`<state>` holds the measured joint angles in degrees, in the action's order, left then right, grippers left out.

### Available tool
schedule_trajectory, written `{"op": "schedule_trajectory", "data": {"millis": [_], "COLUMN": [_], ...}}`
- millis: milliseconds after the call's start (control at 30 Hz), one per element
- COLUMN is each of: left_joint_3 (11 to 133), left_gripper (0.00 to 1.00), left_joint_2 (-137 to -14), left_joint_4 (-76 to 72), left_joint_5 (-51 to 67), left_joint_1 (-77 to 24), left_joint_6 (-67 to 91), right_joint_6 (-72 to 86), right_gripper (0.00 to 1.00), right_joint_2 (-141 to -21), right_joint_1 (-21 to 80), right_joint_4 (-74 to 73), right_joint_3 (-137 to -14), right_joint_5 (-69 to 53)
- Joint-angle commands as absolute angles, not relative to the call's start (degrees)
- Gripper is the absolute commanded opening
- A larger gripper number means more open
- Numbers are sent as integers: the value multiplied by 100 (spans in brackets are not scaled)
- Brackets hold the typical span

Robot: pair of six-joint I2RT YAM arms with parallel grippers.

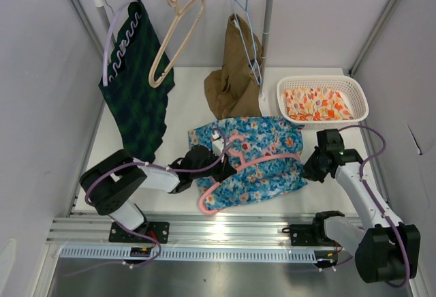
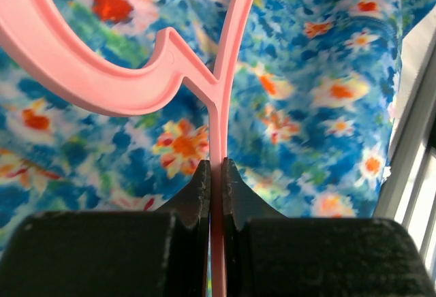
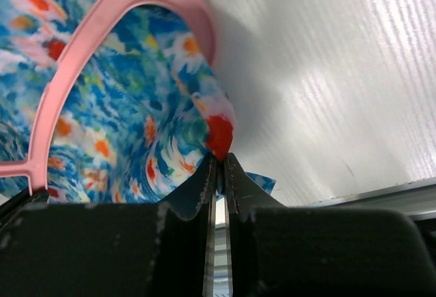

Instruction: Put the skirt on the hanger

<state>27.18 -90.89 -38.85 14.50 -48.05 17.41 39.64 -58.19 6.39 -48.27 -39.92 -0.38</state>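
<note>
The left gripper (image 2: 216, 169) is clamped on the left shoulder arm of the pink hanger (image 2: 102, 86), just beside its hook. Its arm is folded low and reaches from the base toward 3 o'clock. The right gripper (image 3: 219, 163) is pinched tight on a fold at the edge of the skirt (image 1: 262, 137), its arm bent up from the base and angled toward 10 o'clock.

The blue floral skirt lies spread on the table (image 1: 191, 99), with the left gripper over it, well in from its 9 o'clock edge, and the right one at its 3 o'clock edge. The hanger lies across the skirt, one end toward 7 o'clock. Its other end seems to stop near the right fingers, but I cannot tell whether it is tucked inside the fabric. A white basket (image 1: 317, 79) sits at 1 o'clock from the skirt.
</note>
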Motion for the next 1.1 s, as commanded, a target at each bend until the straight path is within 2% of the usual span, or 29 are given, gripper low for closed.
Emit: {"op": "schedule_trajectory", "data": {"millis": [0,467,667,767,933,1067], "left_joint_3": [2575,2593,2706,2716,2804,2953], "left_gripper": [0,0,0,0,0,0], "left_joint_2": [-8956,-8684,-8815,-8798,-8833,-8886], "left_joint_4": [-3876,-3797,-3876,-3867,-3937,-3929], "left_joint_5": [1037,949,906,852,976,844], "left_joint_1": [-4720,-4641,-4641,-4623,-4605,-4605], "left_joint_6": [1415,1213,1275,1248,1292,1301], "right_joint_6": [3700,3419,3534,3349,3445,3795], "right_gripper": [0,0,0,1,7,8], "right_joint_2": [-5757,-6345,-6452,-6399,-6390,-6407], "right_joint_1": [274,-465,-184,-623,-229,464], "right_joint_4": [-4553,-4307,-4263,-4280,-4289,-4228], "right_joint_3": [-3929,-4288,-4281,-4263,-4193,-4070], "right_joint_5": [-220,-545,-361,-562,-414,-106]}}
